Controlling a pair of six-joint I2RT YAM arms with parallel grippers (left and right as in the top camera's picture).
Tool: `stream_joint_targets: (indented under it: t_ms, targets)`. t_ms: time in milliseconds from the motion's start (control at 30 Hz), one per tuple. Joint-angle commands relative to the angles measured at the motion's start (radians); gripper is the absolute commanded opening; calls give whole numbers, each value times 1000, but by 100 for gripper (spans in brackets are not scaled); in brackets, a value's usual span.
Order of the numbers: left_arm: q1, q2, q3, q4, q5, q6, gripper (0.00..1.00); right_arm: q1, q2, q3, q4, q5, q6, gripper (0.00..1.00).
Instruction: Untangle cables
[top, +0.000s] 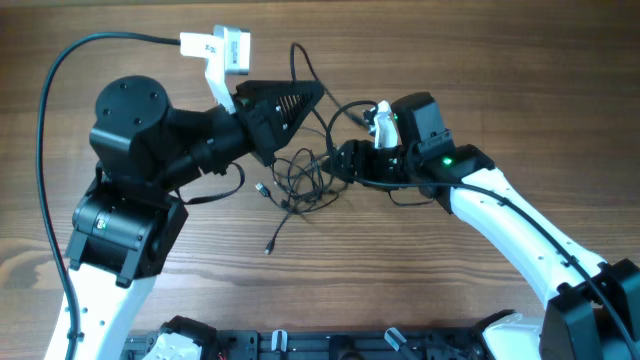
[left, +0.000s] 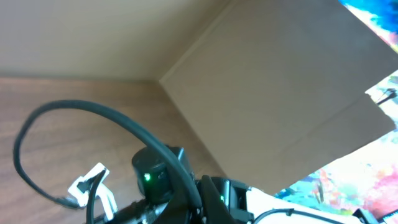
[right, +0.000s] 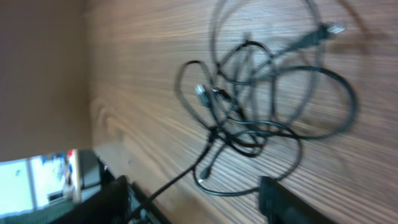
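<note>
The cables (top: 305, 180) lie knotted on the table (top: 400, 270), just ahead of the right pincer (top: 345, 162). Its 2 fingers (right: 289, 202) seem spread, grasping nothing. 1 strand trails toward the near edge. Another runs past the left pincer (top: 310, 97), which is shut. A cardboard wall (left: 280, 93) bounds the far side.

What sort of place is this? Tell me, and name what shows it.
Probably a robotics test bench: a left arm and a right arm reach over a wooden table holding a tangle of thin black cables, with a plain cardboard panel standing at the table's edge.
</note>
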Motion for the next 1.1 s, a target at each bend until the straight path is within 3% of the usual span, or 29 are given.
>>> stream_joint_targets:
  t_ms: [0, 367, 533, 667, 900, 933, 1033, 1067]
  targets:
    - [24, -3, 16, -91, -60, 40, 4, 1, -14, 14, -55, 167, 18, 60]
    - [-20, 158, 16, -356, -130, 40, 4, -5, -20, 16, -193, 438, -233, 73]
    - [-94, 299, 16, -362, -131, 40, 4, -50, -50, 17, -255, 491, -169, 73]
    - [-156, 426, 16, -349, -130, 40, 4, -151, -122, 18, -294, 469, -174, 76]
    - [-251, 566, 16, -282, -130, 40, 4, -248, -206, 18, -308, 278, -312, 80]
    - [-262, 575, 16, -272, -131, 40, 7, -248, -205, 17, -314, 259, -327, 80]
    - [-267, 577, 16, -260, -132, 40, 52, -248, -194, 17, -345, 225, -359, 83]
    - [-263, 576, 16, -259, -132, 40, 60, -248, -188, 16, -355, 225, -371, 85]
